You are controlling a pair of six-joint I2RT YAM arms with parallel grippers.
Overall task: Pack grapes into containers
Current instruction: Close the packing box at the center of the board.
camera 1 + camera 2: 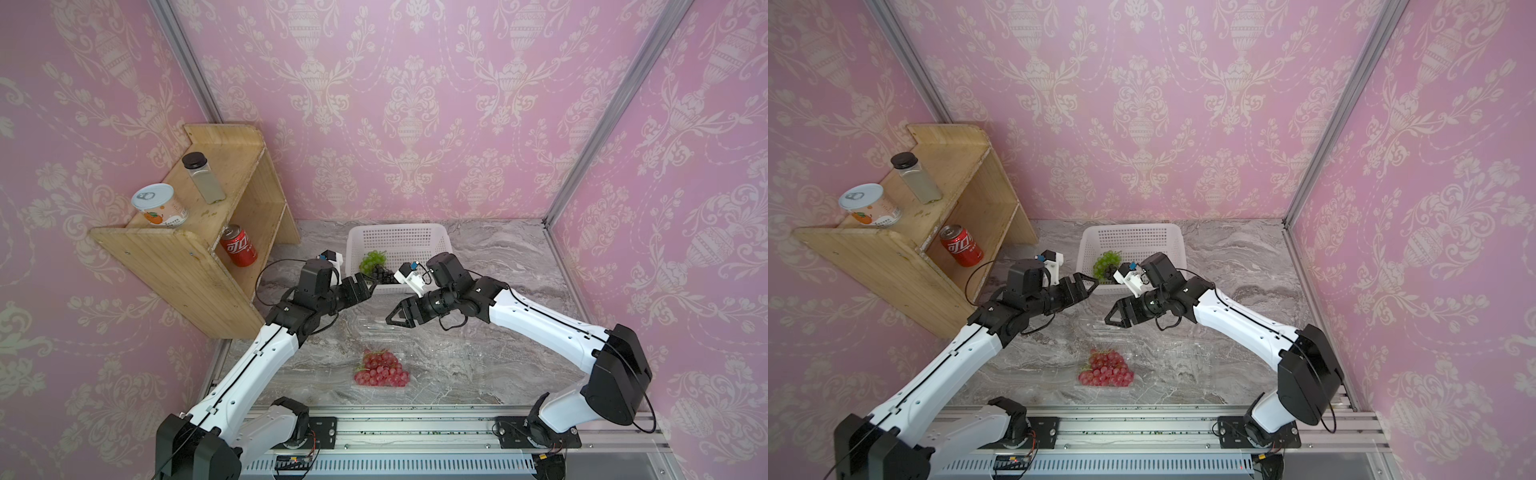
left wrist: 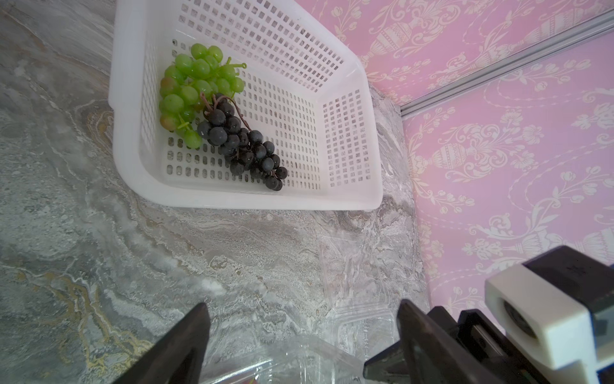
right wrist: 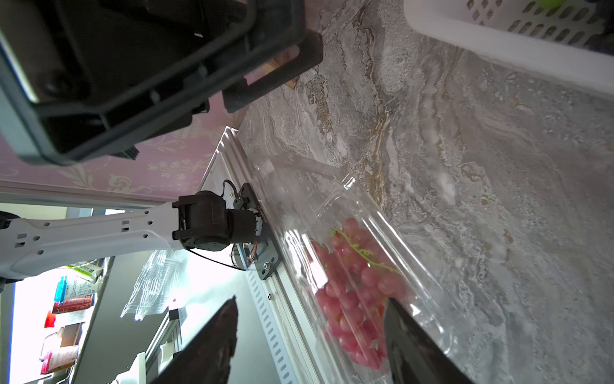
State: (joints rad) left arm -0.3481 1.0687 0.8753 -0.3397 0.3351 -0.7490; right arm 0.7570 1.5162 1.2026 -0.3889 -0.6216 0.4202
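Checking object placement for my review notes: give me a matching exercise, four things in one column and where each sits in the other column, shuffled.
Things:
1. green grapes
2. red grapes
3. red cola can
4. jar with black lid

Places:
A. inside the wooden shelf, under its top board
B. in the white basket
C. on the top board of the wooden shelf
D. in the clear container

Pairs: 1-B, 2-D, 3-A, 4-C
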